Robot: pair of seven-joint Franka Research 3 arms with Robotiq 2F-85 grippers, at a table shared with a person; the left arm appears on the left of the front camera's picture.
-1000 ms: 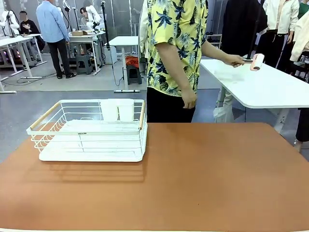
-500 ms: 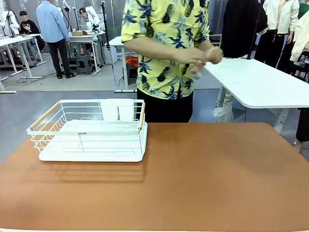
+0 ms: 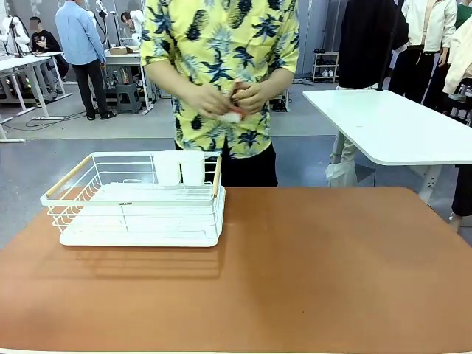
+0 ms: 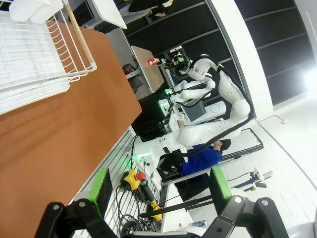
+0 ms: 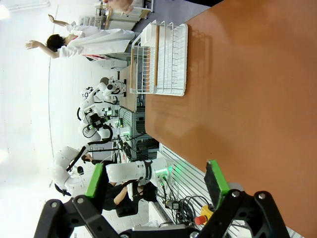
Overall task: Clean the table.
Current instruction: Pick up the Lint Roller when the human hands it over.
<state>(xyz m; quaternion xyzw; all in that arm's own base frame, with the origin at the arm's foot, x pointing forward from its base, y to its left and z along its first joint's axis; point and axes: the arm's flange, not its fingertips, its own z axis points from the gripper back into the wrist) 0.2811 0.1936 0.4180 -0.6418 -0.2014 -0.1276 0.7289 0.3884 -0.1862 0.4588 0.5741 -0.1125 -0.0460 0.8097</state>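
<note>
Since the earlier frame the person has stepped from the white side table [image 3: 398, 129] to the middle of the far edge, and both hands [image 3: 228, 99] now close on the small pink roller [image 3: 231, 116] before the chest. The table [image 3: 310, 273] lies below and in front of these hands, with its long axis going left to right in the front view; the hands seem nearer to it than either arm. The left gripper [image 4: 161, 191] and the right gripper [image 5: 155, 184] stand wide and hold nothing, looking across the brown top from the robot's side. A white dish rack [image 3: 136, 199] sits on its left part; the rack's small label is too small to read.
</note>
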